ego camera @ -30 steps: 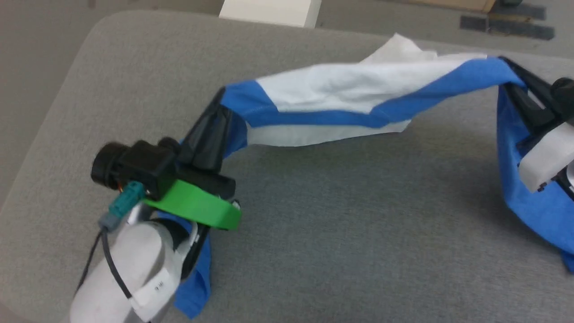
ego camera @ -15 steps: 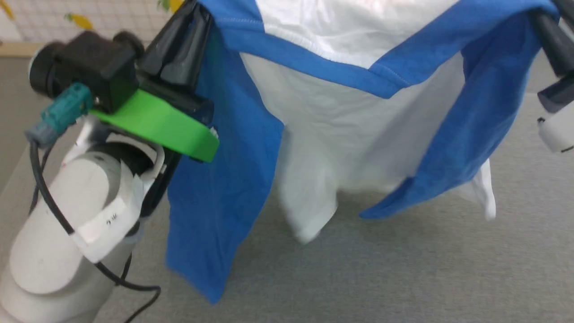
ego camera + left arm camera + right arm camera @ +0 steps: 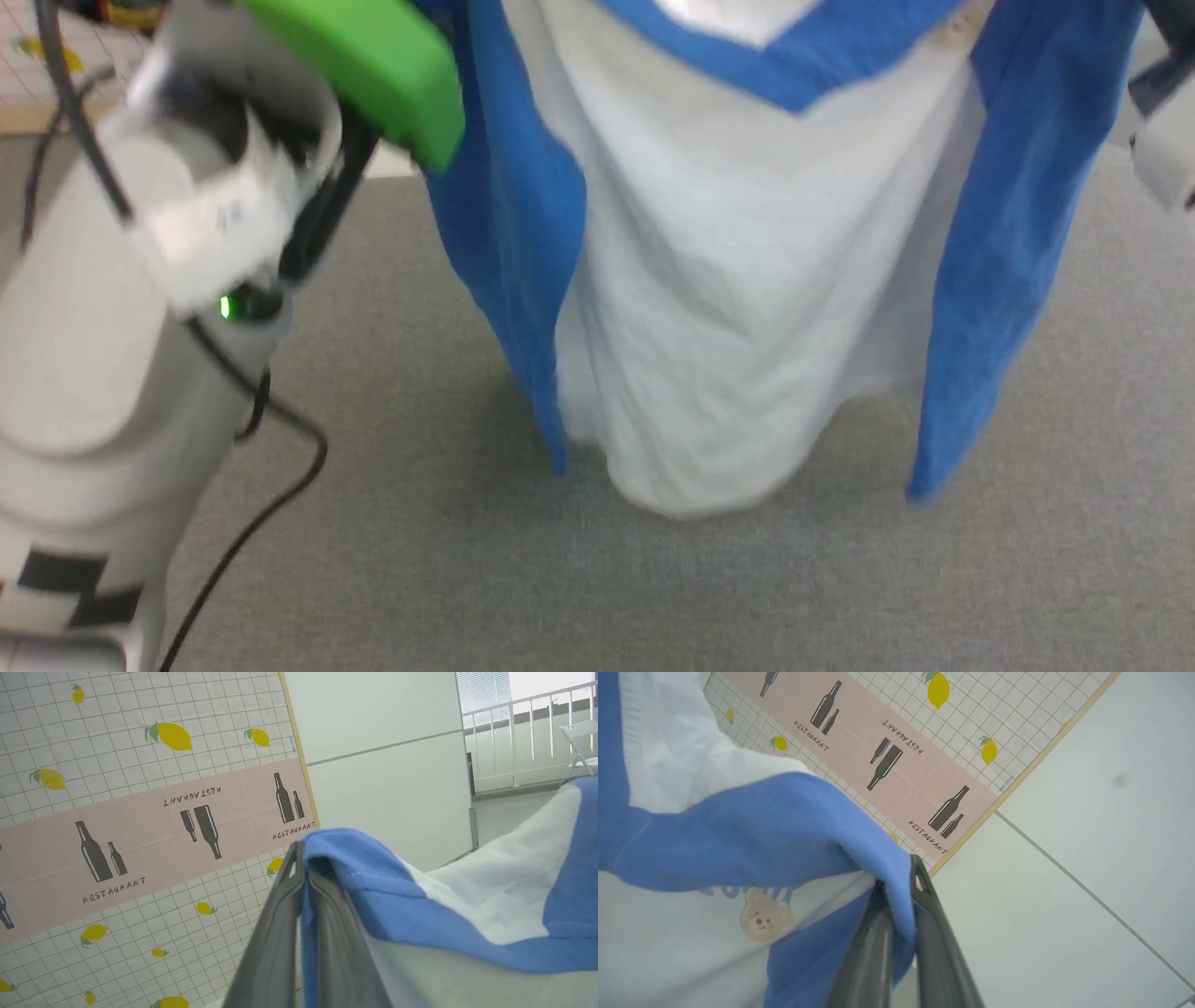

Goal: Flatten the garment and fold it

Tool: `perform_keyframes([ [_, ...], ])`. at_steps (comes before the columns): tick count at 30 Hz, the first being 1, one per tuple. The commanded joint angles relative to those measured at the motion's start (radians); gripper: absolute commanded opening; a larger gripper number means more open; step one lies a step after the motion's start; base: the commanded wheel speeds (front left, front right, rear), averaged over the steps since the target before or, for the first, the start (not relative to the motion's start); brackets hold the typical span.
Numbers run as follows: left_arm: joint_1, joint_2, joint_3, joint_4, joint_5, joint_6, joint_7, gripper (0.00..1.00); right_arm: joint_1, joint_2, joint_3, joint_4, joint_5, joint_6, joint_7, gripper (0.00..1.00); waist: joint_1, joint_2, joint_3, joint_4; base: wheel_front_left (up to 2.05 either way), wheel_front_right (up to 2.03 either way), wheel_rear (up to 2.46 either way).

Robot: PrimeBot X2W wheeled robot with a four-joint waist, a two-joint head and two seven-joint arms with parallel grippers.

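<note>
Grey surface [image 3: 653,597] | garment [image 3: 728,308] hangs above | left gripper [image 3: 301,858] pinches its blue edge | right gripper [image 3: 902,877] too

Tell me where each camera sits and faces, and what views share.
Head view: on the head, facing down at the shirt over the grey surface; left forearm, right wrist.
Left wrist view: along the left hand, shut on the shirt's blue edge, toward the lemon cloth.
Right wrist view: along the right hand, shut on blue too, toward that cloth.
Shared: shirt everywhere; cloth in both wrist views.
</note>
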Motion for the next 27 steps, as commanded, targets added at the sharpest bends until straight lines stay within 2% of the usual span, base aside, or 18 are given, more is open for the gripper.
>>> perform_keyframes([
  [1, -0.058, -0.012, -0.003, 0.035, 0.02, 0.0, 0.009, 0.0, -0.055, -0.003, 0.024, 0.031, 0.004, -0.002, -0.005, 0.0, 0.0001, -0.0001, 0.107, -0.015, 0.0, 0.0, 0.0],
  [7, -0.315, -0.058, -0.008, 0.242, 0.105, 0.011, -0.003, 0.0, -0.345, 0.0, 0.147, 0.256, -0.041, -0.002, -0.072, 0.0, 0.0001, -0.0001, 0.291, -0.023, 0.0, 0.0, 0.0],
  [15, -0.578, -0.107, -0.012, 0.452, 0.236, 0.059, -0.166, 0.0, -0.658, 0.067, 0.236, 0.518, -0.163, -0.002, -0.211, 0.0, 0.0001, -0.0001, 0.465, -0.009, 0.0, 0.0, 0.0],
  [23, -0.665, -0.148, -0.016, 0.607, 0.29, 0.101, -0.375, 0.0, -0.779, 0.142, 0.261, 0.717, -0.268, -0.002, -0.334, 0.0, 0.0001, -0.0001, 0.56, 0.011, 0.0, 0.0, 0.0],
  [27, -0.635, -0.146, -0.035, 0.665, 0.293, 0.083, -0.452, 0.0, -0.753, 0.16, 0.294, 0.783, -0.289, -0.002, -0.393, 0.0, 0.0001, -0.0001, 0.589, 0.016, 0.0, 0.0, 0.0],
])
